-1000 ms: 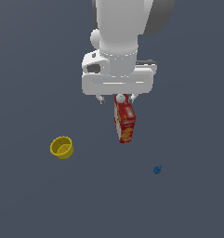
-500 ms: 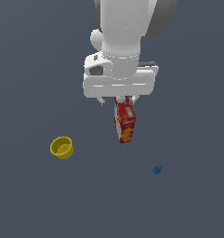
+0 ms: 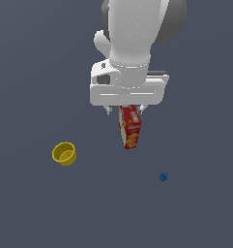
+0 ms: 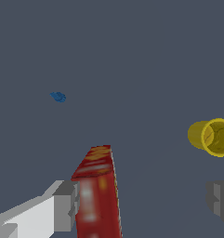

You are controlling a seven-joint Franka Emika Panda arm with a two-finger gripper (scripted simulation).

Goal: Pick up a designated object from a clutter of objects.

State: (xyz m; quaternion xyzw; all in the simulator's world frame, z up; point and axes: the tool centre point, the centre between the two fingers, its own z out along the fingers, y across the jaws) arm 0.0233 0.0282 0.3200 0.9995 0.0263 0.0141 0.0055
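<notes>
A white Franka arm hangs over a flat dark grey surface (image 3: 36, 213), its gripper (image 4: 143, 204) spread wide and holding nothing. In the wrist view the two fingers stand far apart, one pale finger (image 4: 62, 207) just beside the top of the red cracker box (image 3: 130, 127), the other grey finger (image 4: 219, 197) at the opposite edge of the picture.

The designated object, a tiny dark-blue item (image 3: 163, 177), lies on the surface well apart from the gripper. In the exterior view it sits toward that view's right, lower in the picture than the box and clear of everything else. It is a small lump of deep, saturated blue with an uneven, knobbly outline; the wrist view shows it (image 4: 58, 96) as a flattened, irregular blob with a slightly lighter upper face. Its finer shape is too small to make out. It is much smaller than either neighbour.

The tall red cracker box stands upright directly beneath the wrist, its upper end hidden behind the white hand in the exterior view, orange and yellow print on its lower front. A small yellow cup (image 3: 65, 153) sits open-mouthed toward the exterior view's left, well apart from the box and the blue item.
</notes>
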